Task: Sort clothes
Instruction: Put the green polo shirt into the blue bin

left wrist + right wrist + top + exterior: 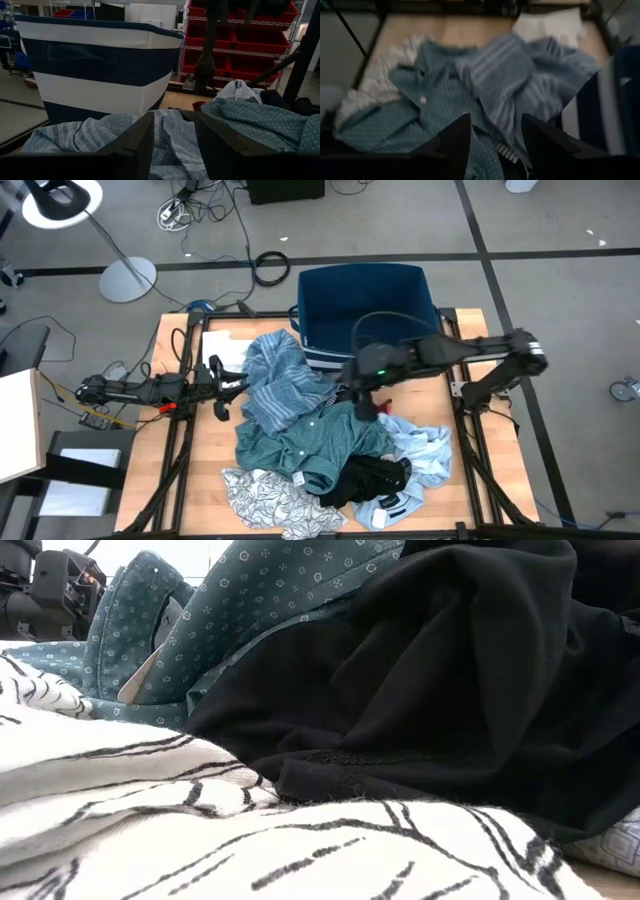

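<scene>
A heap of clothes lies on the wooden table: a blue striped piece (280,380), a teal green shirt (310,442), a light blue piece (425,445), a black piece (372,477) and a white leaf-print piece (262,498). The black piece (450,670) rests on the leaf-print piece (200,830). My right gripper (362,404) hangs open above the heap's middle, tilted down over the striped piece (520,75) and the teal shirt (420,115). My left gripper (232,385) waits open and level at the heap's left edge, beside the striped piece (90,135).
A dark blue bin (365,305) with a white band (100,90) stands at the table's far edge, behind the heap. A white sheet (225,345) lies at the far left of the table. Bare wood shows along the left side (185,450).
</scene>
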